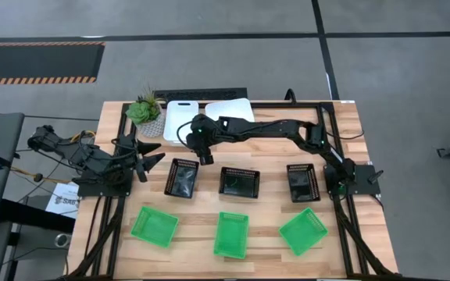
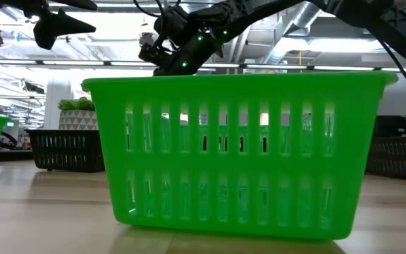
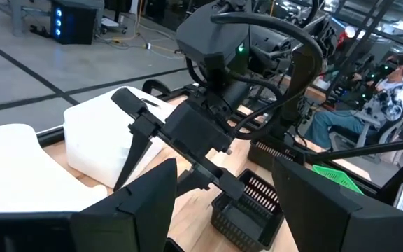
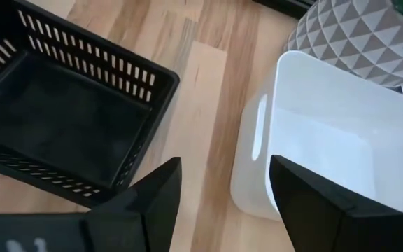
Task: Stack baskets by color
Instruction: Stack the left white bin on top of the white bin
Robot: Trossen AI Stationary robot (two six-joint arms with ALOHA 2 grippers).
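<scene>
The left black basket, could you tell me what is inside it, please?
Nothing shows inside the left black basket: its dark floor looks bare. The right pincer, open, hovers by its far edge.

Your right arm (image 1: 287,129) reaches from its base at the right side of the table across to the left, almost fully stretched, with the elbow bent only a little. Its wrist turns downward, so the right gripper (image 1: 203,148) points to the table surface near the far edge. The two fingers (image 4: 152,203) of this gripper stand wide apart and hold nothing between them. Your left arm (image 1: 84,156) waits folded at the left side of the table. The left gripper (image 1: 153,156) points toward the middle, with its fingers (image 3: 142,203) spread and empty.
</scene>
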